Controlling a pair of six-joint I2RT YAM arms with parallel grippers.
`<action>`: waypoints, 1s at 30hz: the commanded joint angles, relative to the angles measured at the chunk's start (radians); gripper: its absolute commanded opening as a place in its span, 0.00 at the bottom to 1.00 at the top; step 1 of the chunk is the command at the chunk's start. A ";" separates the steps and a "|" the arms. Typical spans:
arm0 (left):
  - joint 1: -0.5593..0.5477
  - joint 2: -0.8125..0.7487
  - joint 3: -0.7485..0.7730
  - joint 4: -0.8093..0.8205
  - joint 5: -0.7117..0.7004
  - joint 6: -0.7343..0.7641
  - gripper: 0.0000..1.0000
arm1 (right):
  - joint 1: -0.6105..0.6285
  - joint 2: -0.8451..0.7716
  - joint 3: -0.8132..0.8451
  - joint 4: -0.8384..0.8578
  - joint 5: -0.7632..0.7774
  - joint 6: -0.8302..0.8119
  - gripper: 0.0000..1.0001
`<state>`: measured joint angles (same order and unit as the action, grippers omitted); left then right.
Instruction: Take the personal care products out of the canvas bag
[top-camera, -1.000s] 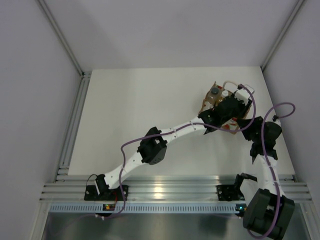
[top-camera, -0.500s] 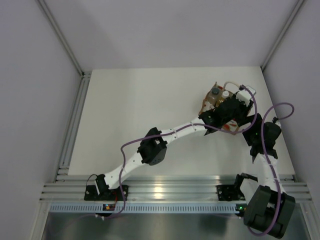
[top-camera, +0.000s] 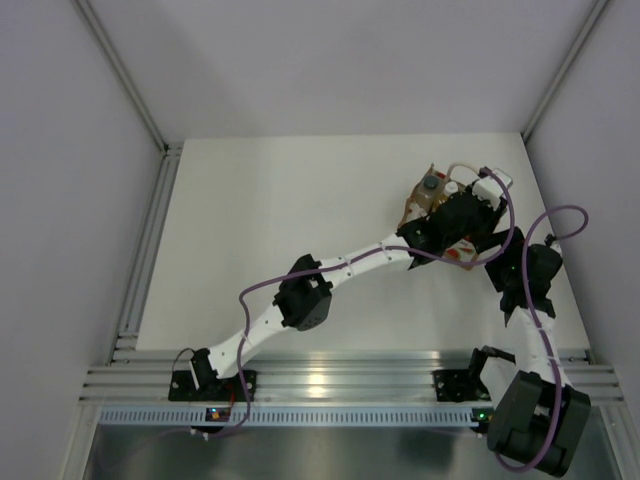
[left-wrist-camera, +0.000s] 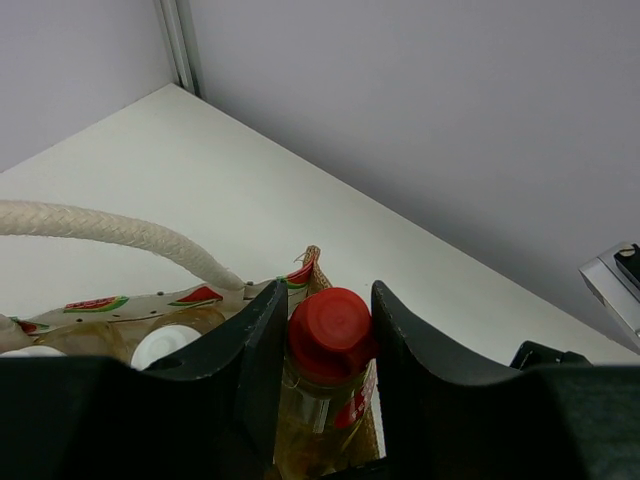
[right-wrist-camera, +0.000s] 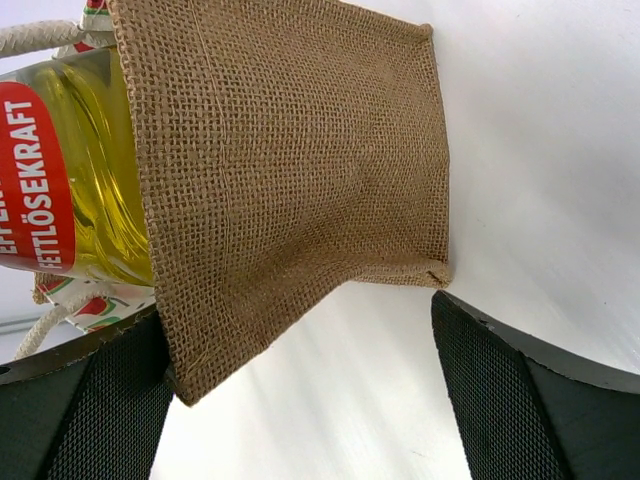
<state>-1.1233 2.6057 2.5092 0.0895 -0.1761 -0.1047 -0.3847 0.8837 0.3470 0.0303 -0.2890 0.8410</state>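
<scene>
The canvas bag (right-wrist-camera: 290, 150), far right on the table (top-camera: 280, 220), is soft, light burlap likely to lift along unless pinned; the right gripper (right-wrist-camera: 300, 395) gapes wide around its end. Inside, the yellow bottle (left-wrist-camera: 318, 425) looks stiff and slick, and the left gripper (left-wrist-camera: 330, 310) is clamped on it at the red cap (left-wrist-camera: 330, 335), a sound ledge for pulling

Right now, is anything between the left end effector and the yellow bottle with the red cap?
Nothing visible. The left end effector is closed on the yellow bottle at its red cap, which pokes up out of the canvas bag.
</scene>
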 joint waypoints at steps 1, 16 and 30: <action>-0.040 -0.199 0.054 0.253 0.061 -0.026 0.00 | -0.020 -0.003 -0.019 -0.040 0.039 -0.019 1.00; -0.039 -0.216 0.059 0.296 0.043 -0.036 0.00 | -0.020 -0.028 -0.034 -0.040 0.039 -0.014 1.00; -0.038 -0.253 0.066 0.316 0.021 -0.023 0.00 | -0.025 -0.011 -0.014 -0.040 0.050 -0.014 1.00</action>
<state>-1.1290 2.5580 2.5092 0.1001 -0.1841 -0.1055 -0.3847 0.8604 0.3214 0.0349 -0.2821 0.8490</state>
